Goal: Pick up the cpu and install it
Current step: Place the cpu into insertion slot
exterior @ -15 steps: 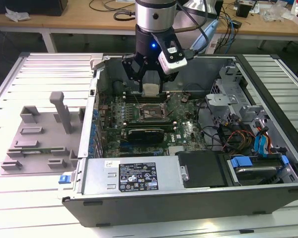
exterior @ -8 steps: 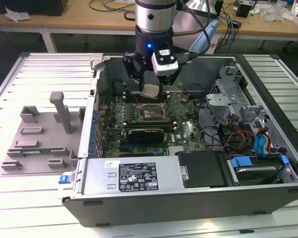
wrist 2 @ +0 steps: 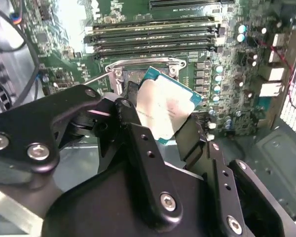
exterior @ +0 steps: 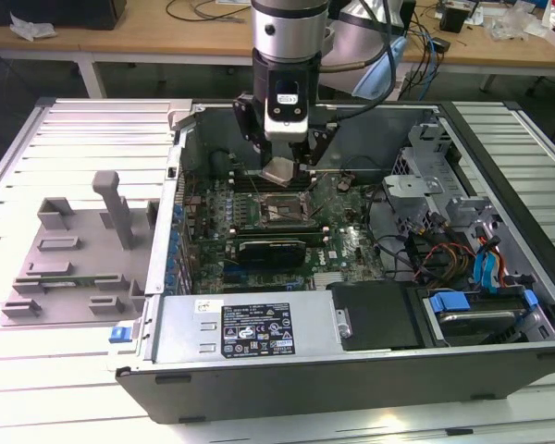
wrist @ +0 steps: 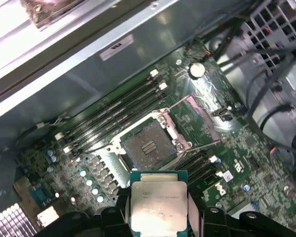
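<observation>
Green mobo [wrist: 256, 163] below; gripper [wrist: 159, 221] clamps flat silvery sq. cpu [wrist: 159, 200].

One cpu [wrist: 159, 205], one hand [wrist 2: 160, 126], one open socket [wrist: 149, 145], one computer case [exterior: 370, 375], one grey tray [exterior: 74, 254] beside it.

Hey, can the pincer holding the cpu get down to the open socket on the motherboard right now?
Probably yes. The pincer holds the cpu over the board close to the socket. The socket's bracket is swung open, and nothing seems to lie between them.
</observation>
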